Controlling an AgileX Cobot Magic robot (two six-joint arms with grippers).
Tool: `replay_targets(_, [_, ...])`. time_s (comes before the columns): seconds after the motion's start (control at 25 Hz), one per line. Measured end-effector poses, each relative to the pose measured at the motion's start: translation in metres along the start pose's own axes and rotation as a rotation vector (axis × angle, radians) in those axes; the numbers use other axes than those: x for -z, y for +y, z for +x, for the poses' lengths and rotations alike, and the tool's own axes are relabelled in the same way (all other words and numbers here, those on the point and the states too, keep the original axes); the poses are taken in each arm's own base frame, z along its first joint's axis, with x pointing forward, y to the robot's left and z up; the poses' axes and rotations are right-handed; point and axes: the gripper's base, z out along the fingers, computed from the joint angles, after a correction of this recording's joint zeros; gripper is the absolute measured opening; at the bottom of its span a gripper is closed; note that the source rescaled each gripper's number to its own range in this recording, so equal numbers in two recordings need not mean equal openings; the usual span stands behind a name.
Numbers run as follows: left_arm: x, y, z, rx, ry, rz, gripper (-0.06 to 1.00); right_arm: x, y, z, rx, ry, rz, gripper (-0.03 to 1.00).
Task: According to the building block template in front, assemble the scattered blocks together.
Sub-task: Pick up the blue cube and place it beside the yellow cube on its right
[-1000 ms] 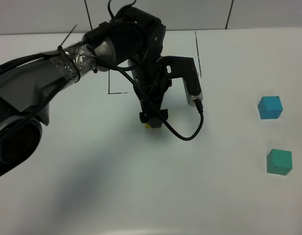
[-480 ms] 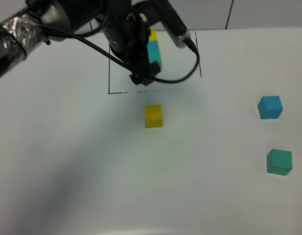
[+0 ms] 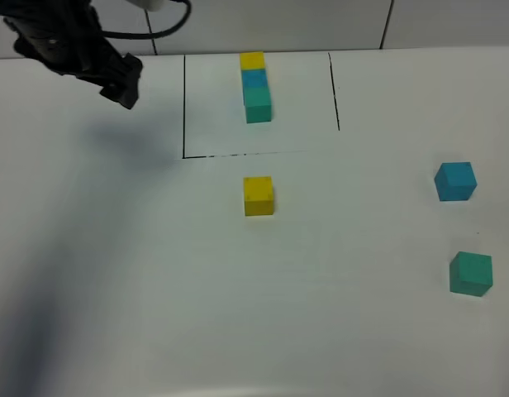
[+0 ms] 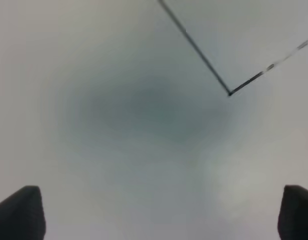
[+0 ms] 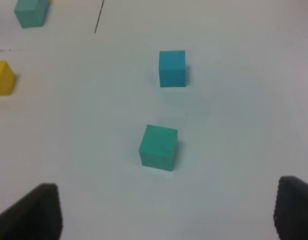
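Cubes lie scattered on the white worktop [image 3: 114, 289], none outside the black frame touching another. The yellow cube [image 3: 258, 196] sits just outside the near line of the black frame [image 3: 184, 107], roughly in line with the template [image 3: 254, 83]. The template is a row of three touching cubes inside the frame, yellow farthest back, then blue, then green. The blue cube [image 3: 454, 181] and the green cube [image 3: 470, 273] rest well off to the right, near each other but apart, with the blue one farther back. The left arm [image 3: 73, 45] is over the far left corner of the high view, left of the frame and well away from every cube. The left claw [image 4: 156, 215] is spread wide and empty. Its two dark fingertips [image 4: 19, 215] stand far apart over bare worktop, with only one corner of the frame in sight beyond them. The right claw [image 5: 161, 210] does not appear in the high view. Its own camera shows its fingertips [image 5: 31, 212] also well apart with nothing gripped. The green cube lies on the worktop ahead of the gap, the blue cube beyond it, and the yellow cube farther off to one side.
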Motion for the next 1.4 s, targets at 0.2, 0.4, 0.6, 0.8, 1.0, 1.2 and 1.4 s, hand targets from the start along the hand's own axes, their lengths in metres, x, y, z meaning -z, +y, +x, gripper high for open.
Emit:
replay_targets(0.2, [0.014, 0.019, 0.034, 0.127, 0.028, -0.010, 0.96, 0.000, 0.000, 0.000, 0.000, 0.000, 0.000, 0.72])
replay_targets(0.4, [0.034, 0.020, 0.067, 0.211, 0.001, -0.030, 0.96, 0.000, 0.000, 0.000, 0.000, -0.001, 0.000, 0.72])
replay_targets(0.6, [0.065, 0.004, 0.104, 0.250, -0.075, -0.054, 0.96, 0.000, 0.000, 0.000, 0.000, -0.001, 0.000, 0.72])
replay_targets(0.8, [0.095, -0.013, 0.142, 0.293, -0.156, -0.075, 0.96, 0.000, 0.000, 0.000, -0.001, -0.001, -0.001, 0.72])
replay_targets(1.0, [0.118, -0.030, 0.177, 0.320, -0.242, -0.096, 0.96, 0.000, 0.000, 0.000, -0.001, -0.001, -0.003, 0.72])
replay_targets(1.2, [0.135, -0.044, 0.209, 0.347, -0.342, -0.115, 0.96, 0.000, 0.000, 0.000, -0.002, -0.001, -0.004, 0.72])
replay_targets(1.4, [0.142, -0.061, 0.239, 0.370, -0.415, -0.111, 0.96, 0.000, 0.000, 0.000, -0.002, -0.001, -0.004, 0.72])
